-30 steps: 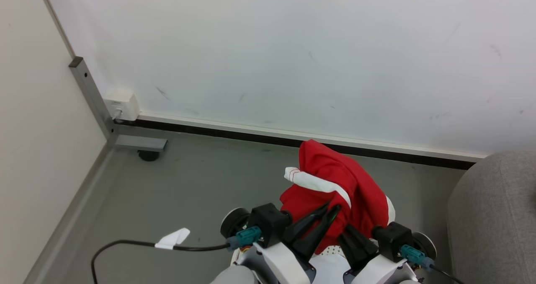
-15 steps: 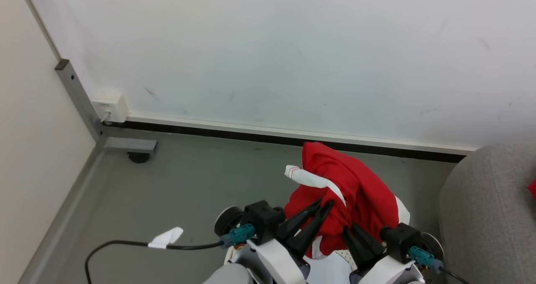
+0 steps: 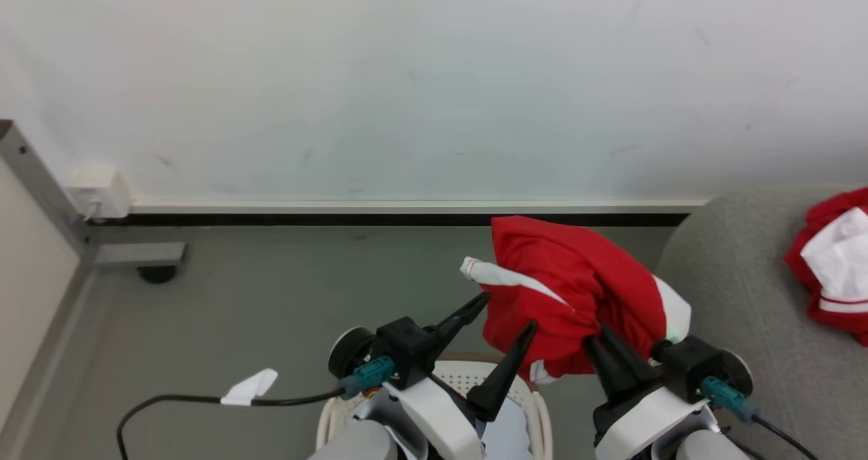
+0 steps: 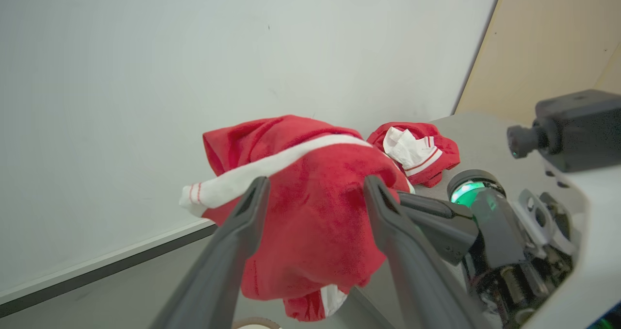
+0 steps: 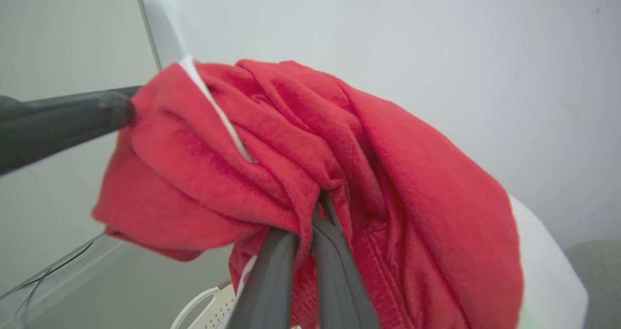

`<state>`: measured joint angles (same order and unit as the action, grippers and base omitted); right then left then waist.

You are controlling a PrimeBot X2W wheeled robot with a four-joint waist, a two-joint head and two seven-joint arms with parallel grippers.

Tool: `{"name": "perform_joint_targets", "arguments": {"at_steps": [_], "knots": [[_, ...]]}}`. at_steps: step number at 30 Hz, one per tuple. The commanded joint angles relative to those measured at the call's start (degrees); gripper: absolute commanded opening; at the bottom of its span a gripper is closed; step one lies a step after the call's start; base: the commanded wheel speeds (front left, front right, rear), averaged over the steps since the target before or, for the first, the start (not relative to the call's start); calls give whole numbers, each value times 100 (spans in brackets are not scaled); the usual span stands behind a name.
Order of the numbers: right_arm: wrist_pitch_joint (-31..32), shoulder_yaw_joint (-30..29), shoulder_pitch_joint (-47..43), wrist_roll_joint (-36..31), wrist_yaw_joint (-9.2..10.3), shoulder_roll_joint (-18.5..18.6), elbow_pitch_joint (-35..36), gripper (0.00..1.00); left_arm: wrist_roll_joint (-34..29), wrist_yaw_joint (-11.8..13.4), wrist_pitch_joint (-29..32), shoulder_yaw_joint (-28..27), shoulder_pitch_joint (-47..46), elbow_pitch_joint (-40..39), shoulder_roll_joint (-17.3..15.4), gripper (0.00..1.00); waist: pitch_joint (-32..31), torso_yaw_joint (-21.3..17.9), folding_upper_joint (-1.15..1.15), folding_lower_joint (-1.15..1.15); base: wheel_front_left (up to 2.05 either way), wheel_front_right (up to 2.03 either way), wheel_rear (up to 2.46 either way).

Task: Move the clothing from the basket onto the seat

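The right gripper [image 3: 597, 334] is pinched shut on a red garment [image 3: 576, 283]. In the right wrist view its two fingers press together, with a fold of the cloth caught between their tips [image 5: 318, 207]. The fabric bunches over the gripper and hangs off it in the air, with a white stripe across it and a white panel on its right side.

The left gripper [image 3: 508, 311] stands wide open just to the left and holds nothing. In its own wrist view the fingers [image 4: 252, 207] frame the hanging bundle. In the right wrist view the tip of one left finger meets the cloth's edge; I cannot tell whether it presses on it.

Below both grippers, at the bottom of the head view, is one basket [image 3: 540, 412], cream-white with perforated walls. The carried garment hangs above and beyond its far rim, clear of it.

To the right lies one grey seat [image 3: 732, 297]. A second red garment [image 3: 831, 263] lies crumpled on it, white cloth showing in its folds, well apart from the carried one. That makes two garments: one in the air, one on the seat.

Above the grey floor [image 3: 271, 290] to the left hangs a black cable with a white tag [image 3: 251, 387], and beyond it a white wall [image 3: 407, 73].
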<state>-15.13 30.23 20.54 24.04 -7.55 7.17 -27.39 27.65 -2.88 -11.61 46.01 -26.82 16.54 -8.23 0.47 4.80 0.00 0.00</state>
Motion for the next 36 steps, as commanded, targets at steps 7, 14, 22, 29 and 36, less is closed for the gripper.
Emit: {"name": "perform_joint_targets", "arguments": {"at_steps": [7, 14, 22, 29, 36], "knots": [[-1, -532, 4, -199, 14, 191, 255, 0, -63, 77, -94, -32, 2, -32, -83, 100, 96, -795, 0, 0, 0, 0, 0], [0, -1002, -140, -392, 13, 357, 603, 0, -114, 140, -162, -22, 7, 0, -150, 100, 205, -1489, 0, 0, 0, 0, 0], [0, -1346, -416, -454, 14, 419, 828, 0, -246, 166, -240, 17, -15, 110, -216, 100, 301, -2272, 0, 0, 0, 0, 0], [0, -1575, -687, -488, 14, 306, 995, 0, -350, 141, -299, 53, -99, 212, -215, 100, 409, -2745, 0, 0, 0, 0, 0], [-1, -1633, -766, -510, 13, 317, 1107, 0, -407, 122, -331, 52, -119, 305, -164, 100, 429, -2970, 0, 0, 0, 0, 0]]}}
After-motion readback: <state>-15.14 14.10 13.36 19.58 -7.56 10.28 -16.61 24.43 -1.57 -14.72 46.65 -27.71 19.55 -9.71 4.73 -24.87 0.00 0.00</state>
